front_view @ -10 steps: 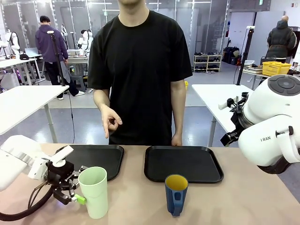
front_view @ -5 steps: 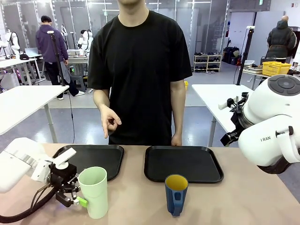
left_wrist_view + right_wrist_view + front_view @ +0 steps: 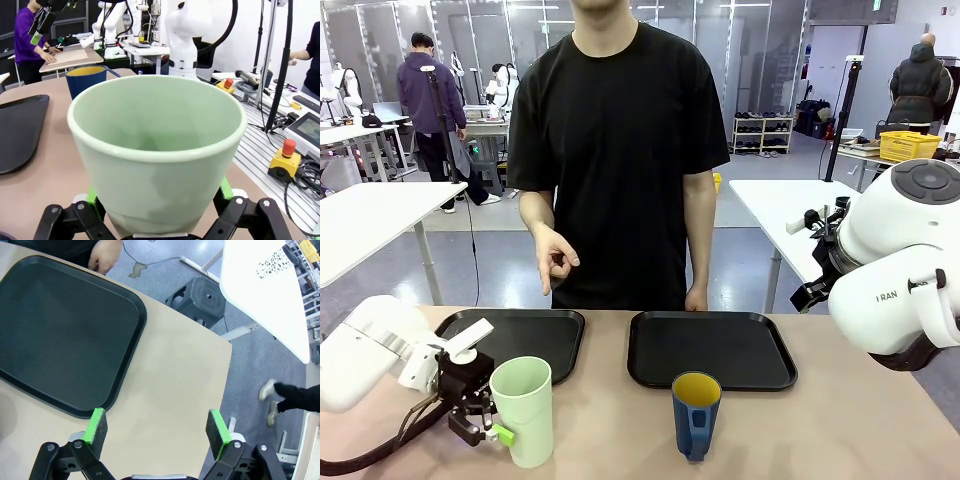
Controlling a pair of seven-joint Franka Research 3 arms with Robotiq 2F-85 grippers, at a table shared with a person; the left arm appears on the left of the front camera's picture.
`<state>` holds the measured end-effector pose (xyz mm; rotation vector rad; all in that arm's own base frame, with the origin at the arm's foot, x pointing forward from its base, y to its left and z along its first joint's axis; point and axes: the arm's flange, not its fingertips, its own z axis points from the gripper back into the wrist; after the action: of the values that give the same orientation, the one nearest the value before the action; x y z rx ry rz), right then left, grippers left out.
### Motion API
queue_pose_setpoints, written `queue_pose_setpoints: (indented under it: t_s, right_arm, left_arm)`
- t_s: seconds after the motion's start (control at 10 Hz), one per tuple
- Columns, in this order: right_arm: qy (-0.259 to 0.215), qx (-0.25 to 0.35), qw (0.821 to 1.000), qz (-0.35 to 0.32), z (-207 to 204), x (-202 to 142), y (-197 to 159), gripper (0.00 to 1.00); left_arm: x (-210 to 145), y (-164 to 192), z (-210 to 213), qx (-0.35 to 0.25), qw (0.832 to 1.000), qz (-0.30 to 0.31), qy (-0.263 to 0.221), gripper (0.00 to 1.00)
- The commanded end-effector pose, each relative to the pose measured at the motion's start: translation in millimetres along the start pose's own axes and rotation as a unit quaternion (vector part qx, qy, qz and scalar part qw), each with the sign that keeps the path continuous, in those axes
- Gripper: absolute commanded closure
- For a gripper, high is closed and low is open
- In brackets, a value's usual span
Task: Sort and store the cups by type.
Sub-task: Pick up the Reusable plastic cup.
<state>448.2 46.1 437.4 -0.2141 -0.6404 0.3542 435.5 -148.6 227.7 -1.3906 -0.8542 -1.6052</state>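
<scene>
A pale tan surface (image 3: 610, 430) lies between the robot and a person in a black T-shirt (image 3: 620, 130) standing at its far edge. Two flat black plastic trays sit side by side on the far half: the left tray (image 3: 545, 335) and the right tray (image 3: 710, 350), both bare. Nearer the robot stands the tall mint-green handleless tumbler (image 3: 523, 410), upright, just in front of the left tray's near edge. The left gripper (image 3: 159, 196) lies low against the surface with its fingers spread wide, one on each side of the tumbler's lower wall; the green pads sit just beside the wall, and I cannot tell whether they press on it. The short dark blue mug with a yellow inside (image 3: 696, 415) stands upright near the middle, in front of the right tray, well apart from the tumbler, handle turned toward the robot. The right gripper (image 3: 157, 427) hangs high over the bare surface by the right tray's corner, fingers wide apart and holding nothing. The person's one hand (image 3: 555, 260) is raised at waist height with the fingers curled; the other hand (image 3: 697, 298) rests at the surface's far edge. Beyond are a grey floor, white tables (image 3: 370, 215), a yellow crate (image 3: 910, 147) and glass partitions.
</scene>
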Motion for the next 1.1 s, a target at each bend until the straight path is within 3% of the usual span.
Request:
queue_pose_setpoints:
  t_s: [0.0,0.3,0.4,0.5,0.6,0.7,0.8,1.0]
  right_arm:
    - [0.000,0.000,1.000,0.006,-1,-1,0,0.00]
    - [0.000,0.000,1.000,0.006,-1,-1,0,0.00]
    - [0.000,0.000,1.000,0.006,-1,-1,0,0.00]
    - [0.000,0.000,1.000,0.006,-1,-1,0,0.00]
    - [0.000,0.000,1.000,0.006,-1,-1,0,0.00]
    - [0.000,0.000,1.000,0.006,-1,-1,0,0.00]
    - [0.000,0.000,1.000,0.006,-1,-1,0,0.00]
    - [0.000,0.000,1.000,0.006,-1,-1,0,0.00]
  left_arm:
    - [-10,2,0,-0.011,0.999,-0.025,-0.021,0.00]
    - [-13,3,-2,-0.019,0.999,-0.015,-0.032,0.00]
    - [-13,4,-2,-0.023,0.999,-0.021,-0.032,0.14]
    - [-14,4,-2,-0.026,0.999,-0.020,-0.036,0.19]
    - [-13,4,-3,-0.028,0.999,-0.020,-0.032,0.33]
    - [-13,3,-3,-0.033,0.999,-0.019,-0.032,0.37]
    - [-10,3,-4,-0.025,0.999,-0.016,-0.035,0.51]
    - [9,-4,0,0.003,0.999,-0.036,-0.037,0.51]
